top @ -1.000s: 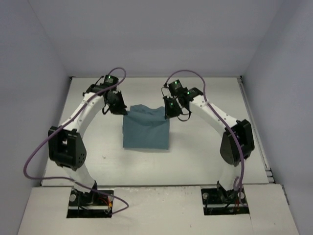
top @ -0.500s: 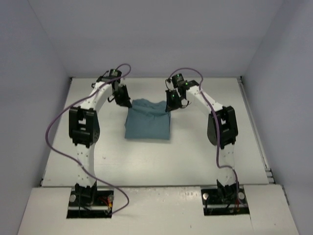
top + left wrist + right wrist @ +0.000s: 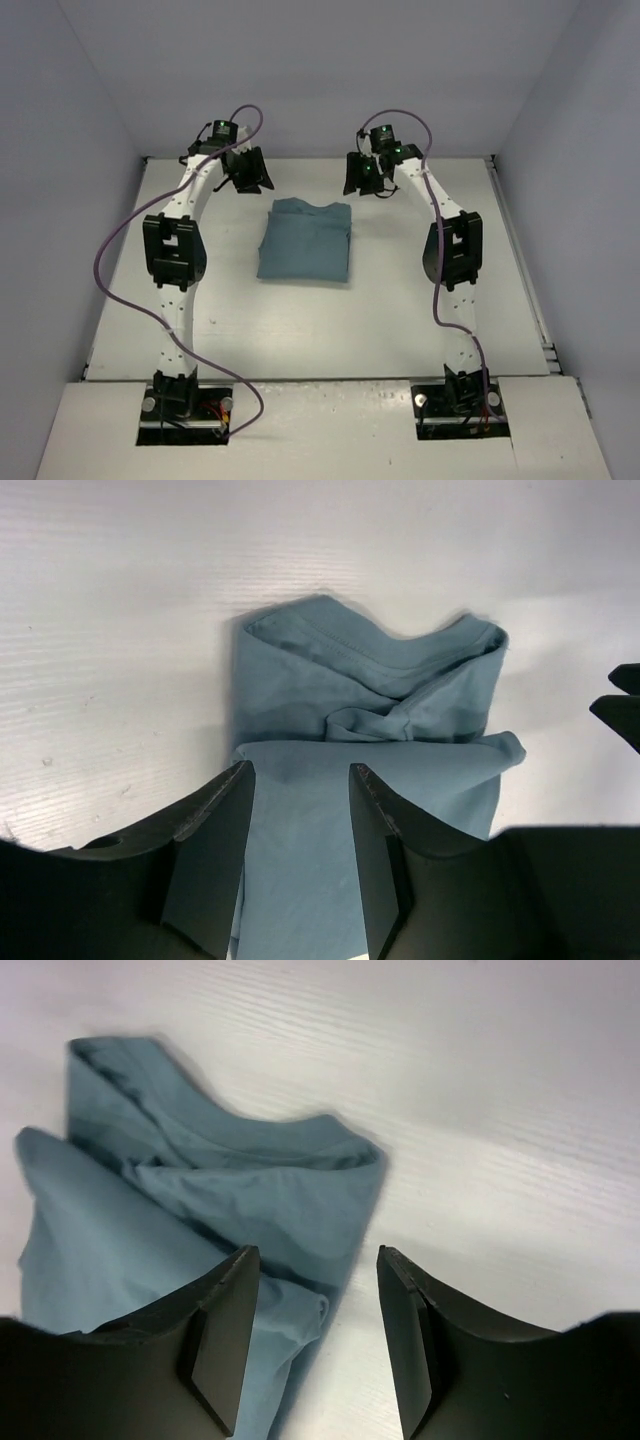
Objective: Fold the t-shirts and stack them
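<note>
The teal t-shirt [image 3: 305, 242] lies folded into a compact rectangle in the middle of the white table, neckline toward the far wall. My left gripper [image 3: 250, 172] hangs open above the table just beyond the shirt's far left corner, holding nothing. The right gripper [image 3: 360, 176] hangs open beyond the far right corner, also holding nothing. In the left wrist view the t-shirt [image 3: 370, 740] lies below the open left gripper [image 3: 300, 775]. In the right wrist view the t-shirt [image 3: 200, 1190] lies below and left of the open right gripper [image 3: 318, 1260].
The white table [image 3: 420, 320] is walled at the back and both sides by pale panels. Both arms stretch far forward along the shirt's sides, with purple cables looping off them. The arm bases stand at the near edge.
Both grippers have let go of the shirt's far edge, opened, and moved away toward the back wall. The shirt's folded-over layer now lies flat on the table.
</note>
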### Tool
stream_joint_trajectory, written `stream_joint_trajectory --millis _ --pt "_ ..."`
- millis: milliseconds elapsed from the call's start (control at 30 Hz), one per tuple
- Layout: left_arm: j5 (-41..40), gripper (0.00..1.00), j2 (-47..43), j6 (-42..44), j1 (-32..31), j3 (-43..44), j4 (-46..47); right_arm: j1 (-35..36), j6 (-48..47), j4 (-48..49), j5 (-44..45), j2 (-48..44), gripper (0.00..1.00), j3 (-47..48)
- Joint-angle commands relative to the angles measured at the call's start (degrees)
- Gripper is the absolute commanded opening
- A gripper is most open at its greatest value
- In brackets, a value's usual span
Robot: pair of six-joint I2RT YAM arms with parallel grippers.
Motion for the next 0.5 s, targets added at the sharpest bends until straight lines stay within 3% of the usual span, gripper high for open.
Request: stream_joint_trajectory --millis 0,133,267,467 --pt "2.8 0.40 -13.2 3.0 -0.3 -6.8 7.7 0.5 -7.1 1.3 -8.9 -9.0 0.45 -0.3" --pt "4.3 0.39 -16.9 3.5 -1.6 -17.4 12.9 0.6 -10.2 3.0 -22.9 -10.2 0.28 -7.9" --pt "6.5 0.27 -15.2 3.4 -2.1 -21.1 14.9 0.3 -12.9 5.7 -32.4 -9.3 0.12 -13.9" --pt "7.0 0.18 -8.4 4.7 -1.9 -19.8 15.4 -1.3 -18.1 6.7 -43.7 -2.6 0.08 -15.6"
